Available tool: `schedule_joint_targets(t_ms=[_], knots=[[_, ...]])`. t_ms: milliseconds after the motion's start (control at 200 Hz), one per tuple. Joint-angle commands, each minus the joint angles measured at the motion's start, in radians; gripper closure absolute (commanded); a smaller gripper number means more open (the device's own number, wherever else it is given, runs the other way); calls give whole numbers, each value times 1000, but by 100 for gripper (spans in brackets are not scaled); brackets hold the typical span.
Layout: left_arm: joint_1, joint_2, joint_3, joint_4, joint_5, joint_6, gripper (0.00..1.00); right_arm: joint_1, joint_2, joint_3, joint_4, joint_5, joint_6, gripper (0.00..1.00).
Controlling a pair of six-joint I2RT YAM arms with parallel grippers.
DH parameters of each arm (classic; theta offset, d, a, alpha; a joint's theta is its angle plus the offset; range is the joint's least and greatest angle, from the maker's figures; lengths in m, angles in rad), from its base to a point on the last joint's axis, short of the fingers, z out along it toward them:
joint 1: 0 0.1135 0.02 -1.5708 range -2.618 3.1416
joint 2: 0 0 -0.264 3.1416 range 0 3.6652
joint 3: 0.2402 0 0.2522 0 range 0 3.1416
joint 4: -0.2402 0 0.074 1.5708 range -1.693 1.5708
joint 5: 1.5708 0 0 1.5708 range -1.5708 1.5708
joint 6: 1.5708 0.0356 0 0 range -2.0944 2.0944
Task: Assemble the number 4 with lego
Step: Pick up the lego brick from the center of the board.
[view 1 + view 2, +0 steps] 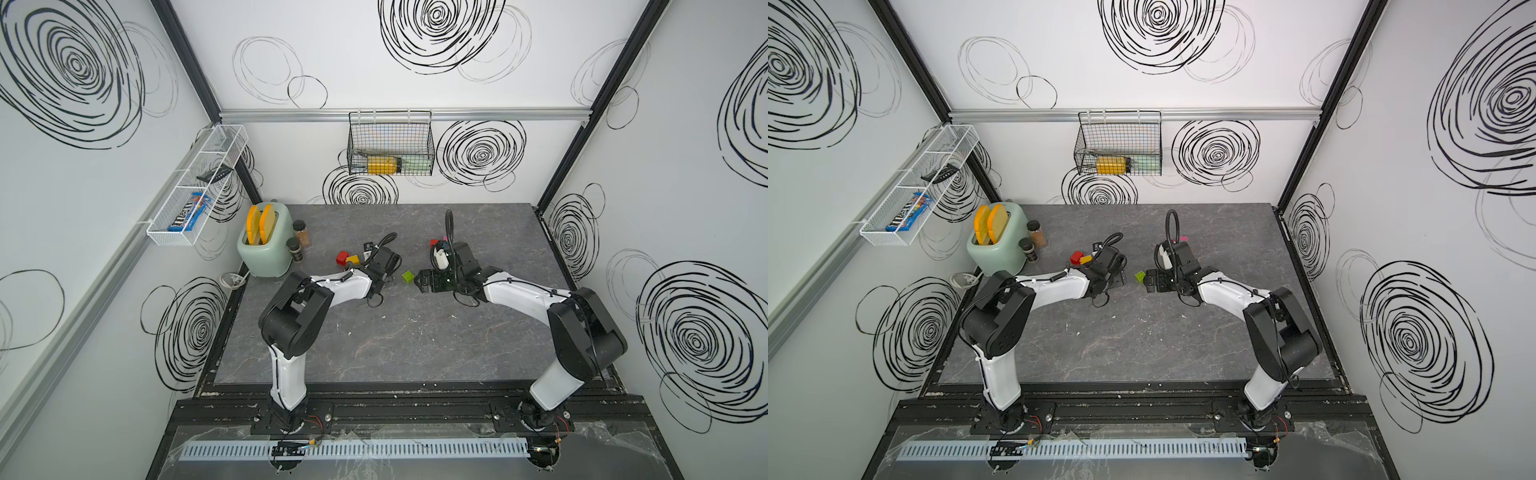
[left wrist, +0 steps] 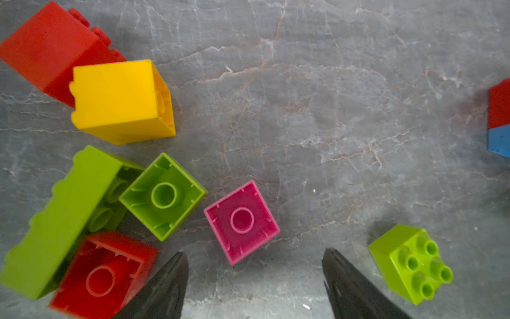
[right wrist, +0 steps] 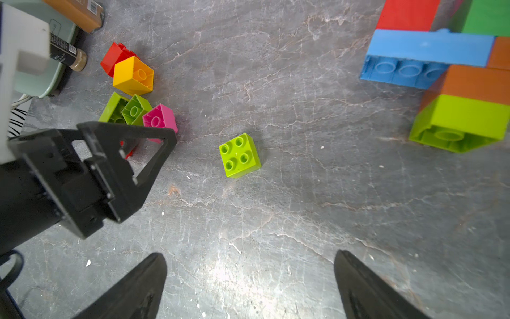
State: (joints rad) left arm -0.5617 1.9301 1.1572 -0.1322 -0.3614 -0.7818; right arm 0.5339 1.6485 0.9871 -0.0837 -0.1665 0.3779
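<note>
Meanwhile, both grippers stand spread over loose lego

On the grey table (image 1: 415, 332) the lego lies in three places. In the left wrist view, one cluster sits ahead of the left gripper (image 2: 255, 256). Its fingers are spread apart with only bare table between them, so it grips nothing. Just beyond its fingertips lies a pink brick (image 2: 241, 222), hollow side up. Beside that is a lime square brick (image 2: 162, 196), also hollow side up, touching a lime oblong brick (image 2: 55, 221) that lies on its side. A red square brick (image 2: 102, 276) sits upturned close to one finger. Farther off, a yellow brick (image 2: 118, 102) on its side rests against a red oblong brick (image 2: 47, 47).

A lone lime studded brick (image 3: 240, 154) stands studs up, apart from the rest. Both top views show it on the table between the two grippers.

The right gripper (image 3: 249, 252) hangs over bare table, fingers wide apart and nothing between them. In the right wrist view a third group lies off to one side. It has a long blue brick (image 3: 430, 49) on its side, with a red block (image 3: 405, 13) and a green block (image 3: 485, 16) behind it. An orange brick (image 3: 474, 80) and a lime end brick (image 3: 461, 118) are stacked against it. Whether all of these are pressed together I cannot tell.

A mint toaster (image 1: 266, 249) stands in the far corner of the table
</note>
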Motion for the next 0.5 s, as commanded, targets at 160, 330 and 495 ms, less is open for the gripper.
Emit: schedule_joint_targets(t_ms=[160, 330, 495], knots=[[20, 76, 51, 28, -75, -90, 27, 2, -63, -22, -34, 22, -20, 1], [25, 109, 76, 29, -85, -78, 30, 3, -75, -24, -50, 33, -32, 1], [31, 134, 94, 27, -94, -76, 31, 2, -85, -28, -60, 45, -39, 1]])
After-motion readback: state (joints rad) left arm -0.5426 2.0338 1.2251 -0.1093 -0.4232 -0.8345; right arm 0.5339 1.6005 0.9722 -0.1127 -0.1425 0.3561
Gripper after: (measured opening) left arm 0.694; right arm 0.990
